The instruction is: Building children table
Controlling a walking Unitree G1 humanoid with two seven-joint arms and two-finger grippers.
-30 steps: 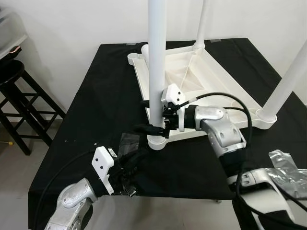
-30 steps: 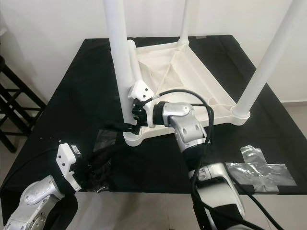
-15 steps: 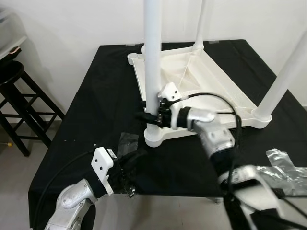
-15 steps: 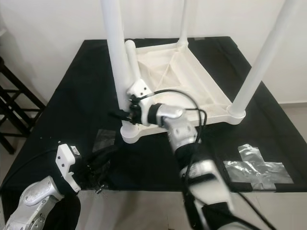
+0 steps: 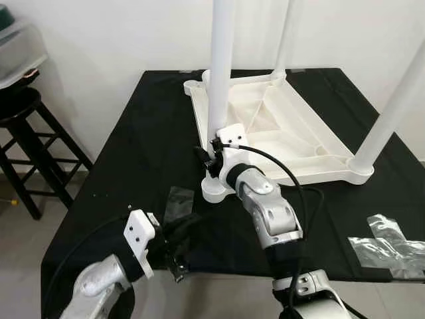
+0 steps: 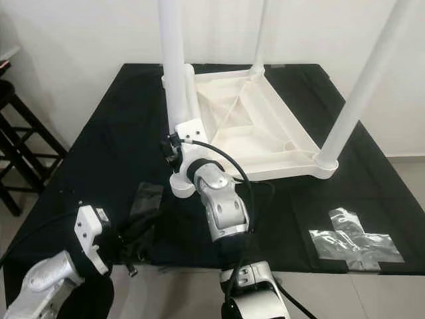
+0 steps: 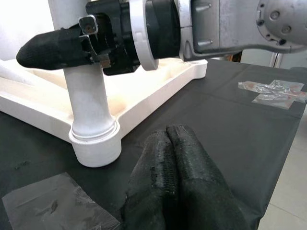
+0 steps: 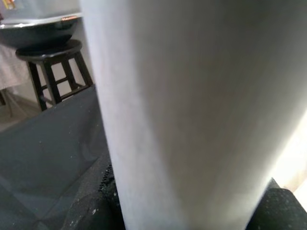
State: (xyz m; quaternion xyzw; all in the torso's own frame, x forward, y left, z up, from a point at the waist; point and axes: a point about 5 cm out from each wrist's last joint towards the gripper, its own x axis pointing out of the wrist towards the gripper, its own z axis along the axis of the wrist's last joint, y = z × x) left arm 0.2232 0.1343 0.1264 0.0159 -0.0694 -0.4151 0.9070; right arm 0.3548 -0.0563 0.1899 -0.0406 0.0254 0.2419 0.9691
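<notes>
Black wooden stool (image 5: 26, 126): stands on the floor at the far left, beside the work table, with a pale container on a surface above it.

Work table (image 5: 133, 153): covered by a black cloth; carries everything listed below.

Left gripper (image 5: 178, 247): low over the near edge of the cloth, in front of the children's table. In the left wrist view its fingers (image 7: 177, 163) lie pressed together with no gap, holding nothing, tips pointing toward the near-left socket.

Grey tape patch (image 5: 176, 201): flat on the cloth, between the left gripper and the near-left socket.

Children's table (image 5: 279, 133): white plastic, lying upside down on the cloth, underside ribs facing up.

Near-left leg (image 5: 220, 80): white tube, upright, seated in the round corner socket (image 5: 216, 188) at the tabletop's near-left corner.

Right gripper (image 5: 211, 154): at the near-left leg just above the socket. In the right wrist view the leg (image 8: 192, 110) sits between the two black fingers (image 8: 91, 211), one on either side, clasping the tube.

Further legs: one upright at the far corner (image 5: 285, 33), one upright at the near-right corner (image 5: 392, 113).

Loose white leg (image 6: 189, 90): leans by the far-left corner, just behind the near-left leg.

Crumpled silver tape (image 5: 392, 236): on the cloth at the near right, well apart from the children's table.
</notes>
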